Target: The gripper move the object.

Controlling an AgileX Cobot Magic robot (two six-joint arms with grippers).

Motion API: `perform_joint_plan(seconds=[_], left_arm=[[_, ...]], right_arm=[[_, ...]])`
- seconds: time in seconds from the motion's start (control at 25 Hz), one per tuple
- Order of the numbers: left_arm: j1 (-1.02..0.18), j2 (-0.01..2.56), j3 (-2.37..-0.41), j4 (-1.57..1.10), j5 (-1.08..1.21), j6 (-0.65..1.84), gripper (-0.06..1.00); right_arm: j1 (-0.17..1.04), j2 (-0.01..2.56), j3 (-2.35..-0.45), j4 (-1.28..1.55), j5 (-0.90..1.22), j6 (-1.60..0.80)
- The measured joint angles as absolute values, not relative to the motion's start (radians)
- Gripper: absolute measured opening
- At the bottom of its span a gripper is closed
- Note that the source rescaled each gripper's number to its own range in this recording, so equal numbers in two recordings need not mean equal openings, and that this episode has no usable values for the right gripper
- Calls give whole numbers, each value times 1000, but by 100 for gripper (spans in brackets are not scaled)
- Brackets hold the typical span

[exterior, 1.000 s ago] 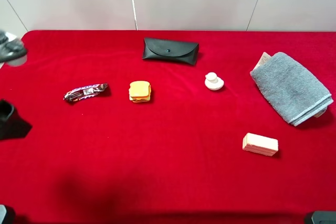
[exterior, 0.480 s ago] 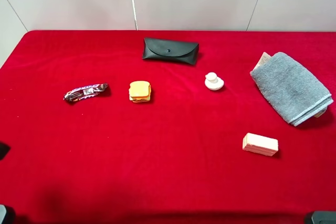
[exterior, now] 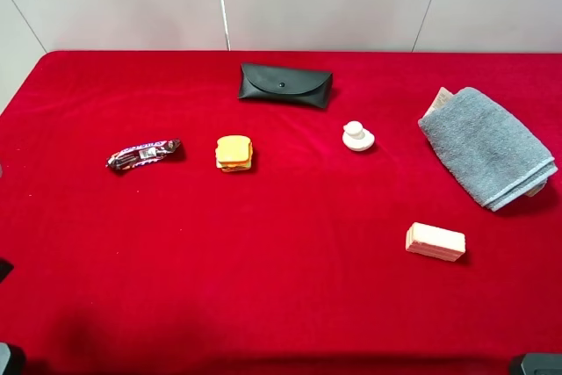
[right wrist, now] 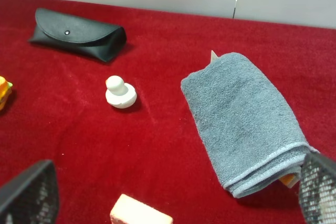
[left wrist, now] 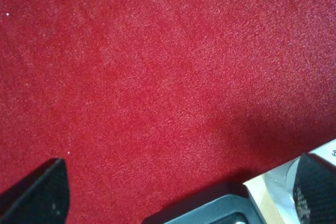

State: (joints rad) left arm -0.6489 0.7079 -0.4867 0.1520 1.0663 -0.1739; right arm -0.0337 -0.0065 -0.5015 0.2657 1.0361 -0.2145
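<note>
The object, a flat black glasses case with one snap button, lies at the back middle of the red table. It also shows in the right wrist view, far from my right gripper. That gripper is open and empty, with its fingertips wide apart. My left gripper is open and empty over bare red cloth at the table's left edge. Only a dark sliver of it shows in the exterior view. The case is out of the left wrist view.
A candy bar and a toy sandwich lie left of centre, and a white knob lies right of centre. A folded grey towel lies at the right, with a pink block in front of it. Dark arm bases sit at the front corners.
The left arm has drawn back off the table's left edge, leaving almost nothing of it in the exterior view. The objects have not moved.
</note>
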Motion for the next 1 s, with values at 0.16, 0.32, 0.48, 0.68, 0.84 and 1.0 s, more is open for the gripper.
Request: perform_joint_plan(seconds=[0.16, 0.32, 0.48, 0.68, 0.84, 1.0], left_arm=[[-649, 708, -487, 152, 1065, -173, 74], [-609, 708, -487, 148, 1064, -160, 74], [-510, 708, -487, 86, 1064, -79, 74], [-370, 708, -486, 36, 1064, -18, 74], [-294, 694, -485, 32, 1061, -11, 73], [-264, 571, -484, 28, 1060, 0, 73]], right_arm=[[-34, -6, -501, 266, 1036, -214], [-34, -6, -501, 266, 1036, -214], [-34, -6, -501, 266, 1036, -214], [-34, -6, -501, 266, 1036, -214], [-34, -6, -501, 266, 1036, -214], [-34, -6, -501, 266, 1036, -214]])
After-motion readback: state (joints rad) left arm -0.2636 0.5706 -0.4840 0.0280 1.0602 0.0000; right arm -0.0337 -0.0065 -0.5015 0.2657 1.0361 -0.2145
